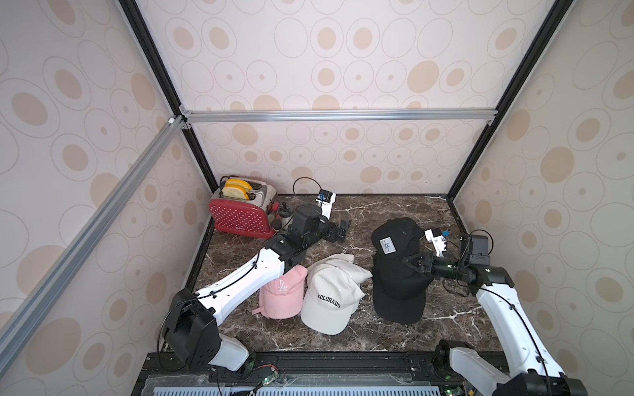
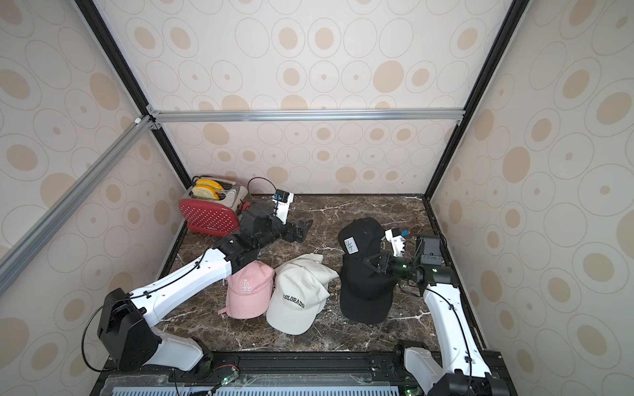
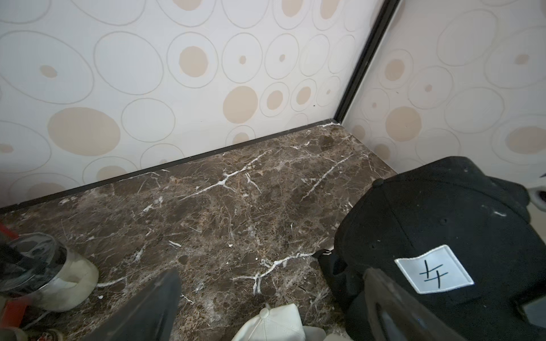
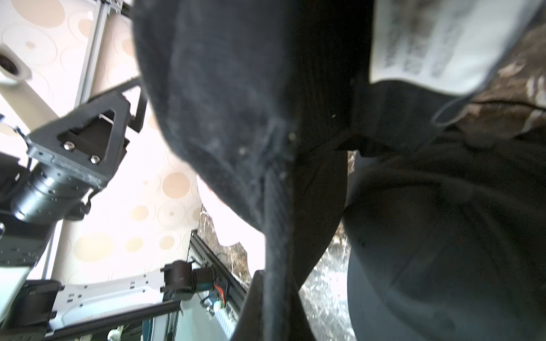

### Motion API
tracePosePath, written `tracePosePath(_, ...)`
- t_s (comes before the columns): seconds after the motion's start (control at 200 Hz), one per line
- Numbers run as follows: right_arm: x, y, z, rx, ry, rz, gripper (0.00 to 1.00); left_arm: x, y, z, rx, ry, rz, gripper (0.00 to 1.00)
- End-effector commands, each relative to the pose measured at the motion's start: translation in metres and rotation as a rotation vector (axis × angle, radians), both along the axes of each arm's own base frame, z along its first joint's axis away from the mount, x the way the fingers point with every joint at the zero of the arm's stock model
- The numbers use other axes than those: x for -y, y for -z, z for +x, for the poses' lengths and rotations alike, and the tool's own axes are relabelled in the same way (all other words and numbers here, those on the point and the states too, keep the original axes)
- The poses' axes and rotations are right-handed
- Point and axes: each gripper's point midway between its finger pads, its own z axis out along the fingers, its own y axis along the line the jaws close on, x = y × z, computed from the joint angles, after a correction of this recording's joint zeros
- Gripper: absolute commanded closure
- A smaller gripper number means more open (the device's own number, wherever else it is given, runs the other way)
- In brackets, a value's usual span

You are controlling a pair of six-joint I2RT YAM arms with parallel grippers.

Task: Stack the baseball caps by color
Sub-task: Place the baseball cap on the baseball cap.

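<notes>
- The right fingers (image 1: 412, 262) clamp the patched black cap (image 1: 394, 236) by its edge, tilted over the black pile (image 1: 398, 298) on the table (image 1: 377, 205).
- That pile lies directly under these fingers, brim toward the robot, so the right arm is nearer.
- The left fingers (image 3: 153, 307) stand wide, empty.

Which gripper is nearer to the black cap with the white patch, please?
Right. The right gripper is shut on the patched black cap; the left gripper hangs open apart from it, toward the toaster.
</notes>
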Motion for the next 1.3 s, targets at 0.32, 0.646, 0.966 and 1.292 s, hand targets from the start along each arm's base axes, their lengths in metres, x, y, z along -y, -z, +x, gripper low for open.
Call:
tracePosePath(0.32, -0.001, -0.011, -0.047, -0.071, -0.074, 0.096, 1.00, 0.055, -0.009, -0.046, -0.043, 0.411, -0.114, 0.01)
tracePosePath(0.646, 0.013, 0.000, -0.060, -0.089, 0.042, 0.079, 1.00, 0.072, 0.000, -0.065, -0.092, 0.577, -0.105, 0.01)
tracePosePath(0.966, -0.001, 0.013, -0.062, -0.120, 0.028, 0.299, 1.00, 0.071, 0.009, -0.072, -0.079, 0.602, -0.032, 0.01)
tracePosePath(1.292, 0.004, 0.019, -0.045, -0.093, 0.037, 0.271, 1.00, 0.077, 0.014, -0.075, -0.081, 0.618, -0.023, 0.01)
